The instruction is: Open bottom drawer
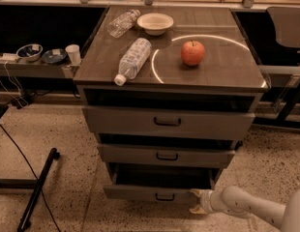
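Bottom drawer sits lowest in cabinet. Its front stands out from cabinet face with dark cavity showing behind, so I judge it partly open. Gripper is low at cabinet's front right corner, against right end of drawer front, beside handle and not on it. Clamped or released: I cannot tell. Left to do, I reckon: further pull if full travel is wanted.

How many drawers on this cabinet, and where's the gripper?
3, stacked: top drawer, middle drawer, and bottom drawer, partly pulled out. The gripper is at the bottom drawer's right front corner.
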Tool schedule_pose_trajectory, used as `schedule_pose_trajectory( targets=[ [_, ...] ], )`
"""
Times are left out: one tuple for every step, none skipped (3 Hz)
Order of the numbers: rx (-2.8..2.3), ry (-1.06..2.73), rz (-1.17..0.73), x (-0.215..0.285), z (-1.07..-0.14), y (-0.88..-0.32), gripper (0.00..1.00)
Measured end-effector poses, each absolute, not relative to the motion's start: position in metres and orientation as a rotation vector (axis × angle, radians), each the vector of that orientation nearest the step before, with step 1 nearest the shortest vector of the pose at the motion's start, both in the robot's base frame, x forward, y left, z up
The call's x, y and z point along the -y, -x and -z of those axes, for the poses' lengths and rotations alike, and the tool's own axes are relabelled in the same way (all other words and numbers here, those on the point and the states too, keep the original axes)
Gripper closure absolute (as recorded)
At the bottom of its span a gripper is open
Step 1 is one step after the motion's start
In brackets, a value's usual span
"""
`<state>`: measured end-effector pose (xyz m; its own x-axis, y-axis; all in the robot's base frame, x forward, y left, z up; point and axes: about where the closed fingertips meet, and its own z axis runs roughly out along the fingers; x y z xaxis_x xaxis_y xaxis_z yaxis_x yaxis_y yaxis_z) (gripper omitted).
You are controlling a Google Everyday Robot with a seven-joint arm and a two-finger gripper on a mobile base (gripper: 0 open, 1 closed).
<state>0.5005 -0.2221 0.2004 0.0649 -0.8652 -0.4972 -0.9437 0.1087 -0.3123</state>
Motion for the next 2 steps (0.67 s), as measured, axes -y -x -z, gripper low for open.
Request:
schedule_pose_trajectory(
  targets=[
    [-1.821,1.753,-0.182,0.2211,-0.2009,-0.4853,0.44],
    [-1.81,1.741,-0.168,0.2205,-0.2085,-0.4828,0.42]
  ],
)
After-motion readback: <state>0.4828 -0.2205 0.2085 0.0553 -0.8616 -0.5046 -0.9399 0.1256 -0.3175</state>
